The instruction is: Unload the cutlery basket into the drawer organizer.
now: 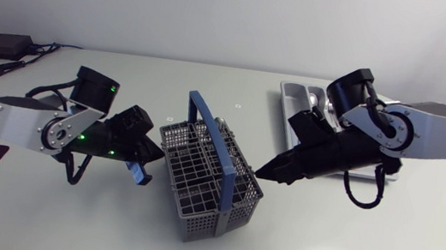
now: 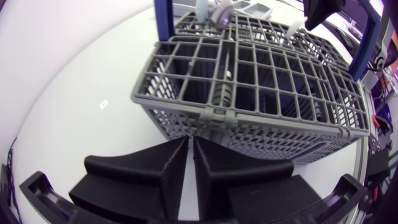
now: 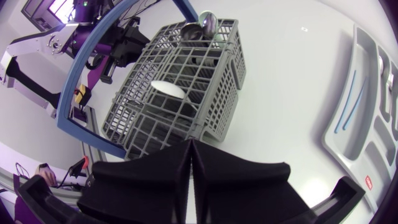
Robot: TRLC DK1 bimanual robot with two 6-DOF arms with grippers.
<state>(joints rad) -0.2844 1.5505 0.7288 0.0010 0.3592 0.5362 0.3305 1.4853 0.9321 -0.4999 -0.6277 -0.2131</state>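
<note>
Two claws are flanking the cutlery basket, one on each side. My left claw point(image 2: 188, 142) is holding its fingers drawn to a narrow slit with nothing between them. Its tips are pointing at the near grey wall of the basket point(image 2: 249, 93) and sitting just short of it, low over the white table point(image 2: 74, 81). My right claw point(image 3: 189, 146) is pressing its fingers together, gripping nothing. It is pointing at the opposite side of the basket from just beside it, without touching as far as the head view shows.

Between them the basket is standing upright on the table, a grey plastic grid split into compartments, with a blue handle point(image 1: 207, 116) arching over it from end to end. A metal spoon point(image 3: 207, 23) is standing bowl-up in an end compartment, at the end farthest from the right claw. A pale oval piece point(image 3: 168, 89) is showing in a middle compartment; I cannot tell what it is.

Farther out, the drawer organizer point(image 1: 296, 91) is lying flat on the table behind my right arm, well apart from the basket. It is a grey tray with long compartments, and the arm is partly covering it in the head view.
</note>
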